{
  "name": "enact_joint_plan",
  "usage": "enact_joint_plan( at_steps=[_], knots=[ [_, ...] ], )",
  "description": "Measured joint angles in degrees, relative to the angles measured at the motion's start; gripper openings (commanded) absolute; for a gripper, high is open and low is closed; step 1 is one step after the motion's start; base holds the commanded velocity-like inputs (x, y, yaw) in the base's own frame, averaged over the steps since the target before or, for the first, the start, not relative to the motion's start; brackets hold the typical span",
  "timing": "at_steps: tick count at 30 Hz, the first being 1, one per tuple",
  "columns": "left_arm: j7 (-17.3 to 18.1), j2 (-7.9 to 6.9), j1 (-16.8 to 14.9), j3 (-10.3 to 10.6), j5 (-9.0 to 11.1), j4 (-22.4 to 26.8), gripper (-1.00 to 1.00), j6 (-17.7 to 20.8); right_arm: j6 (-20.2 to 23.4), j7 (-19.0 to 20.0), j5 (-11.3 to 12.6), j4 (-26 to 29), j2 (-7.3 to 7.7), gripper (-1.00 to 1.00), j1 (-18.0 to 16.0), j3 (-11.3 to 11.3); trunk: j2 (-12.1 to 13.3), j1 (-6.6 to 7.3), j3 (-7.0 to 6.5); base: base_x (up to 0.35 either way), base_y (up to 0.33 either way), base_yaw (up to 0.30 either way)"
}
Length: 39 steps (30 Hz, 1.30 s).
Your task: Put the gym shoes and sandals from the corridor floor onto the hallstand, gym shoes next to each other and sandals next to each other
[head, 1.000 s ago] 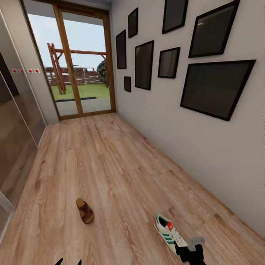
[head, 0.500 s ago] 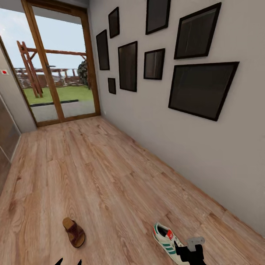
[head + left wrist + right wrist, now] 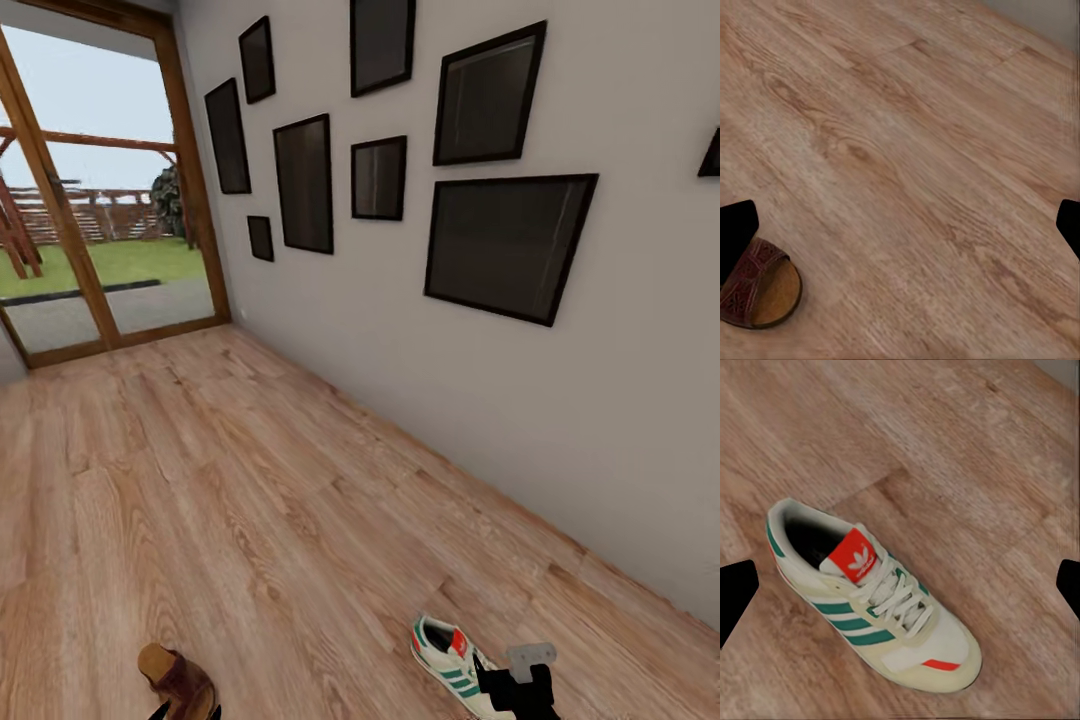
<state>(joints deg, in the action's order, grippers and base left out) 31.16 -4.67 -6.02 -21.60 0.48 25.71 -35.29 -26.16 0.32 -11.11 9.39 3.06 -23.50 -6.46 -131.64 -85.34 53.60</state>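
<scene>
Risk: right gripper point(image 3: 900, 585), fingers spread wide and empty over 1 shoe point(image 3: 870, 600), may nudge it along the floor point(image 3: 967, 457) if lowered off-centre; left gripper point(image 3: 900, 225) likewise open

Grey wall point(image 3: 480, 400) (black frames point(image 3: 505, 247)), glazed door point(image 3: 95, 230)

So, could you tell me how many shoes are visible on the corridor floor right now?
2. One gym shoe lies near the wall, ahead of the right gripper; one sandal lies by the left gripper. Others may be out of frame.
</scene>
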Motion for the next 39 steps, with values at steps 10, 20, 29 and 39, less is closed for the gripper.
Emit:
enact_joint_plan(
  at_steps=[10,20,29,39],
  knots=[
    [0.0,-0.01,0.0,0.0,0.0,0.0,1.00,0.0,0.0,0.0,0.0,0.0,-0.01,1.00,0.0,0.0,0.0,0.00,-0.34,0.007,0.026,-0.282],
    [0.0,0.00,0.0,0.0,0.0,0.0,1.00,0.0,0.0,0.0,0.0,0.0,0.00,1.00,0.0,0.0,0.0,0.00,-0.68,0.000,0.001,-0.283],
    [0.0,-0.01,0.0,0.0,0.0,0.0,1.00,0.0,0.0,0.0,0.0,0.0,0.01,1.00,0.0,0.0,0.0,0.00,-0.98,0.000,0.000,-0.283],
    [0.0,-0.01,0.0,0.0,0.0,0.0,1.00,-0.1,0.0,0.0,0.0,0.0,0.00,1.00,0.0,0.0,0.0,0.00,-1.32,0.000,0.000,-0.283]
  ],
)
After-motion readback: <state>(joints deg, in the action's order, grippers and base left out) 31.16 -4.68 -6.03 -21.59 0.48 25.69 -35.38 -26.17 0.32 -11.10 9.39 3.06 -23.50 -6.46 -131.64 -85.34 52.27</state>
